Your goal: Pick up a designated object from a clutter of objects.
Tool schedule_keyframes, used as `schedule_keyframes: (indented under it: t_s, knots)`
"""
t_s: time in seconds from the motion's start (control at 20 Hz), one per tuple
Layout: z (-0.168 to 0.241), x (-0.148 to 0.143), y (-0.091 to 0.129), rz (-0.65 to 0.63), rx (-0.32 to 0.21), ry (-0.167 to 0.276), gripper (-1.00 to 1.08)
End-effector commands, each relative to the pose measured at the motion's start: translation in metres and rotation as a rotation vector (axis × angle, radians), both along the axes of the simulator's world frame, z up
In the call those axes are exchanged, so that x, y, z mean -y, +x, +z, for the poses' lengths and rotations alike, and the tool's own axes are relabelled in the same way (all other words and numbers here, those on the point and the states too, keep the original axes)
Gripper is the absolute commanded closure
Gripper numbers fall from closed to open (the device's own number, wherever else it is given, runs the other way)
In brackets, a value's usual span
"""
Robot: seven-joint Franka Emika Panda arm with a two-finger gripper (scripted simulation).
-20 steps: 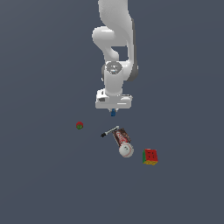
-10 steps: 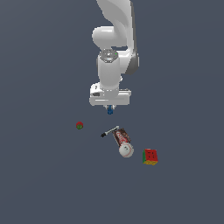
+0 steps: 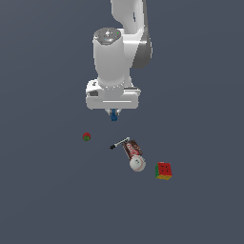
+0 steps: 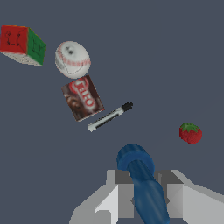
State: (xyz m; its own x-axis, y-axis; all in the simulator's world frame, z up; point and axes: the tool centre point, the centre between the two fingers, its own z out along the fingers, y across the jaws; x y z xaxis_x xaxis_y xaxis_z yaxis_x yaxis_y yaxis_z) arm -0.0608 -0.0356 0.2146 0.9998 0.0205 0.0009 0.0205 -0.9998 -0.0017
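Observation:
My gripper [image 3: 113,113] is shut on the small dark-blue item [image 3: 114,116], which hangs from the fingers well above the floor. In the wrist view the blue item [image 4: 141,177] sits clamped between the two grey fingers [image 4: 119,199], its rounder end pointing away from the hand. The rest of the clutter lies below: a red-green strawberry-like ball [image 3: 86,137], a thin black-tipped marker [image 3: 119,143], a dark red box [image 3: 132,148], a white baseball [image 3: 137,164] and a red-yellow-green cube [image 3: 163,170].
The box [image 4: 82,98], baseball [image 4: 72,59] and marker [image 4: 109,117] lie close together; the cube [image 4: 22,44] is a little beyond them, and the strawberry-like ball [image 4: 190,133] lies apart. The floor is flat dark grey all round.
The arm has risen with the blue item held in the gripper. The clutter on the floor has not moved.

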Motion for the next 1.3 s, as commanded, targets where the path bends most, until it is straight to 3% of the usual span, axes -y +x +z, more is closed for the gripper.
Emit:
schedule_keyframes:
  t_s: [0.0, 0.65, 1.25]
  knots:
    - [0.022, 0.007, 0.011, 0.000, -0.001, 0.000, 1.08]
    - [0.121, 0.037, 0.067, 0.000, -0.001, -0.001, 1.08]
    - [0.185, 0.057, 0.106, 0.000, -0.001, -0.002, 1.08]
